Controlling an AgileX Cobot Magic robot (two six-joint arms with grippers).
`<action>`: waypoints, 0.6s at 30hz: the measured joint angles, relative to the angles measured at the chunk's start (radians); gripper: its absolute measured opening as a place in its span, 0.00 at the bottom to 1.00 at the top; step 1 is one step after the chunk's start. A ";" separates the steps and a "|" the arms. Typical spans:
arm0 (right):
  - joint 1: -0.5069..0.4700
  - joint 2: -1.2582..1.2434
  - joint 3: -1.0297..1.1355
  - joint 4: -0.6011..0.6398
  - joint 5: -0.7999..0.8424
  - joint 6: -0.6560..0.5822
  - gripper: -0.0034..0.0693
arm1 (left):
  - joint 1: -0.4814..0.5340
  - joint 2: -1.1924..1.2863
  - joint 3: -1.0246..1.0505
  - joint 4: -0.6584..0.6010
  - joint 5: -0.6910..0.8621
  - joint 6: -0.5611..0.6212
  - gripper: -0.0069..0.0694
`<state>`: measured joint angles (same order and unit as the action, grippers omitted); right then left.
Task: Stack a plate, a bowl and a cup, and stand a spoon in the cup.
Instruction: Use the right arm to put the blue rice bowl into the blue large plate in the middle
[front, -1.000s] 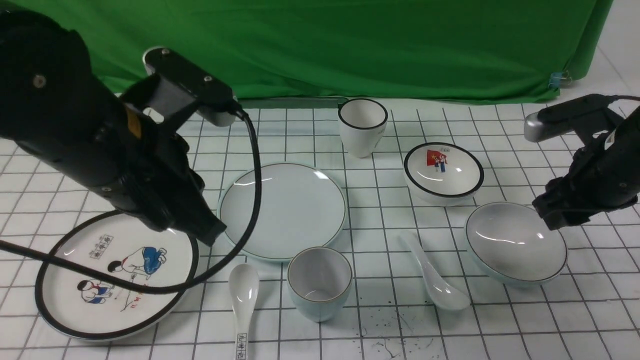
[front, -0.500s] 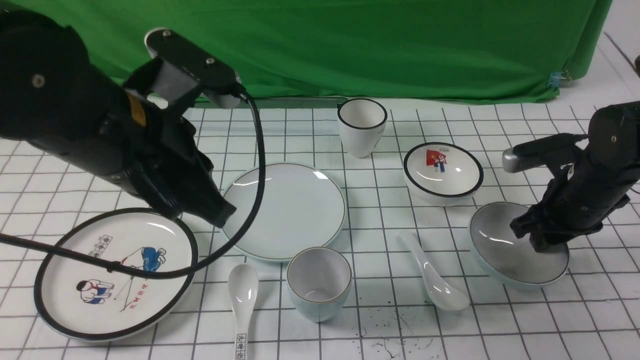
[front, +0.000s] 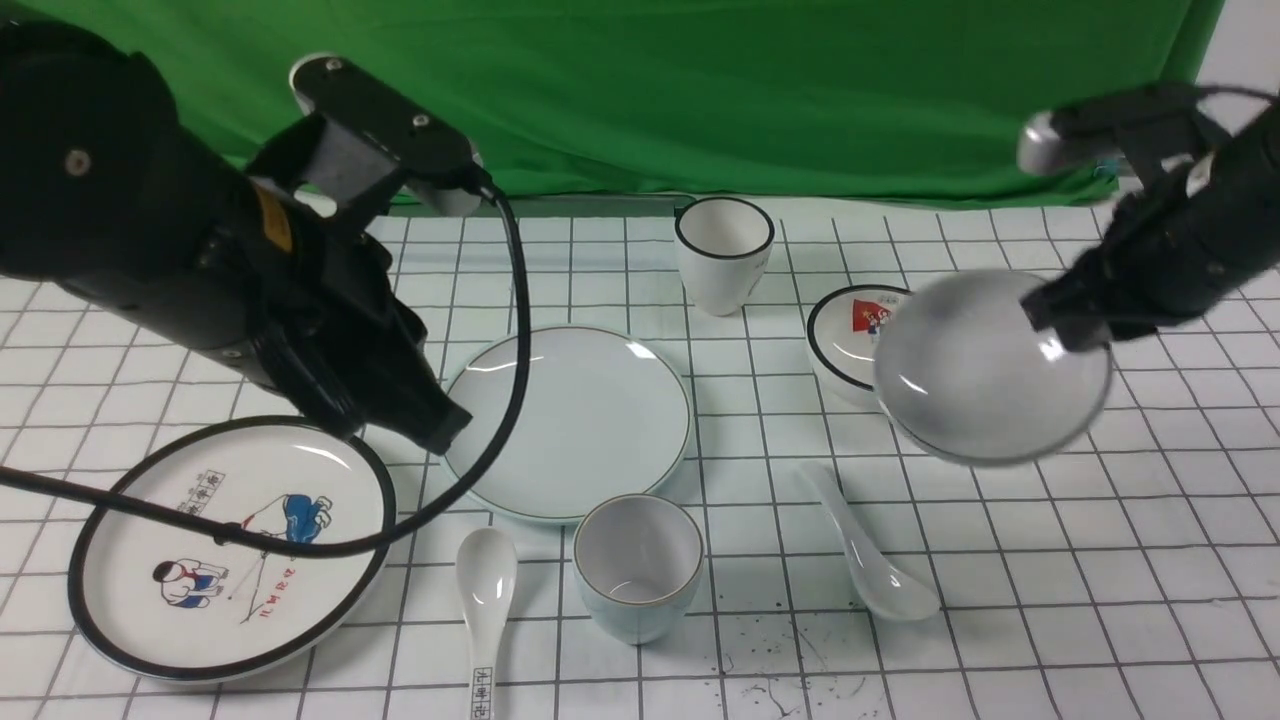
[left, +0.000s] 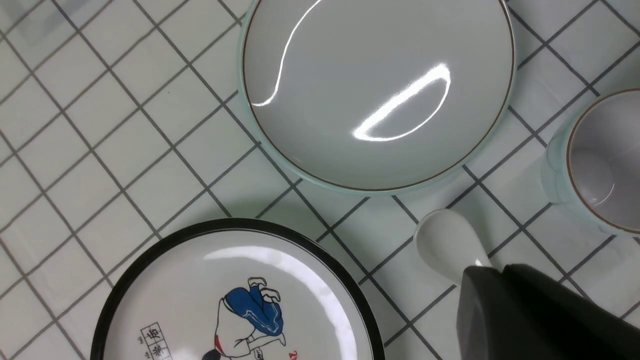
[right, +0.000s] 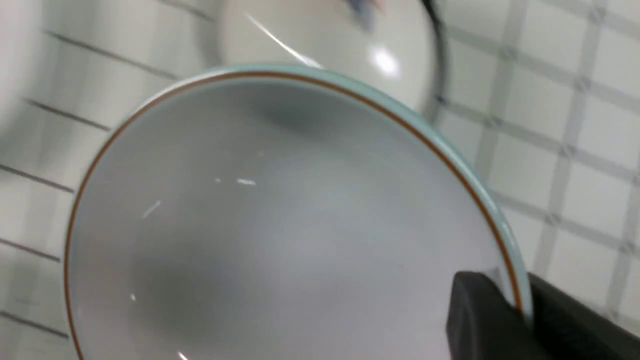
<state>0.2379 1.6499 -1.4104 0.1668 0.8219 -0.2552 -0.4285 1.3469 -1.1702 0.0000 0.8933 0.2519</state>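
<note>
My right gripper (front: 1050, 320) is shut on the rim of the pale blue-green bowl (front: 990, 380) and holds it tilted in the air at the right; the rim sits between the jaws in the right wrist view (right: 520, 305). The plain plate (front: 565, 420) lies in the middle. The pale cup (front: 638, 565) stands in front of it. The plain white spoon (front: 865, 545) lies right of the cup. My left gripper (front: 440, 430) is shut and empty above the plate's left edge; it also shows in the left wrist view (left: 500, 272).
A black-rimmed cartoon plate (front: 230, 545) lies front left. A spoon with black characters (front: 485, 610) lies left of the cup. A tall black-rimmed white cup (front: 725, 250) stands at the back. A small bowl with a red picture (front: 850, 330) is partly behind the held bowl.
My right gripper closed on the bowl's rim and lifted it off the table, up and to the left. The left arm has hardly moved in the last half second.
</note>
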 joint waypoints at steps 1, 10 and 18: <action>0.012 0.001 -0.013 0.007 0.000 -0.007 0.14 | 0.000 0.000 0.000 0.000 0.000 0.000 0.05; 0.228 0.198 -0.291 0.090 -0.005 -0.031 0.14 | 0.038 -0.022 0.000 0.095 0.044 -0.101 0.05; 0.285 0.452 -0.491 0.182 -0.029 -0.031 0.14 | 0.220 -0.195 0.065 0.091 -0.030 -0.142 0.05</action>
<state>0.5232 2.1018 -1.9012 0.3492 0.7932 -0.2857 -0.2089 1.1523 -1.1054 0.0908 0.8634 0.1099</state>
